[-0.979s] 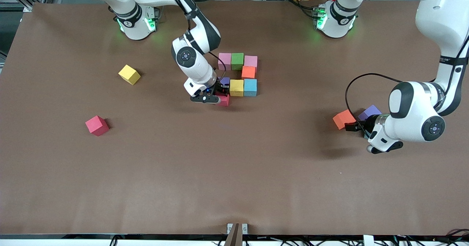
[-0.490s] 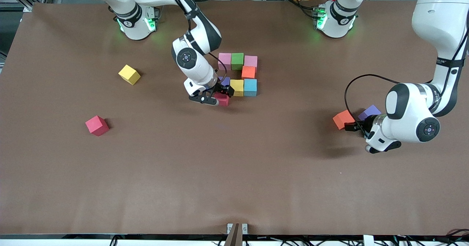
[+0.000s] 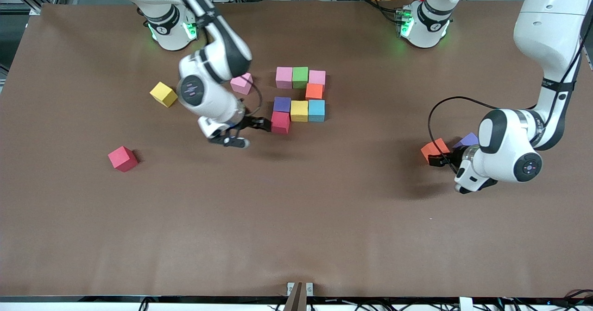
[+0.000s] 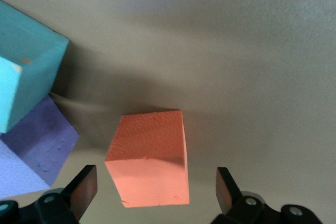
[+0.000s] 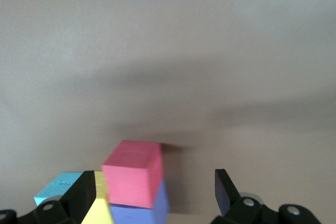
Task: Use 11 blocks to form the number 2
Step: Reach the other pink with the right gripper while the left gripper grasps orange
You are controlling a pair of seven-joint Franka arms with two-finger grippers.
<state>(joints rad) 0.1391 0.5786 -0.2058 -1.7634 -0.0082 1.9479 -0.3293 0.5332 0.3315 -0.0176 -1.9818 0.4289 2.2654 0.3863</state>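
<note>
Eight blocks lie packed mid-table: pink (image 3: pixel 284 77), green (image 3: pixel 300 77) and pink (image 3: pixel 317 77) in a row, orange (image 3: pixel 314 92) under the last. Nearer the camera lie purple (image 3: pixel 282 104), yellow (image 3: pixel 299 111) and light blue (image 3: pixel 316 110). A red block (image 3: pixel 280 122) lies nearest, against the purple. My right gripper (image 3: pixel 257 134) is open and empty beside the red block (image 5: pixel 134 179). My left gripper (image 3: pixel 440 160) is open, with its fingers on either side of a loose orange block (image 3: pixel 433 149), which also shows in the left wrist view (image 4: pixel 149 161).
Loose blocks: pink (image 3: pixel 242 83), yellow (image 3: pixel 163 94) and red (image 3: pixel 123 158) toward the right arm's end, and purple (image 3: pixel 468 140) beside the orange one. The left wrist view also shows a teal block (image 4: pixel 26 77) by the purple one (image 4: pixel 31 150).
My right gripper has let go of the red block beside the purple one and drawn back toward the right arm's end, uncovering the loose pink block. My left gripper has edged closer around the orange block.
</note>
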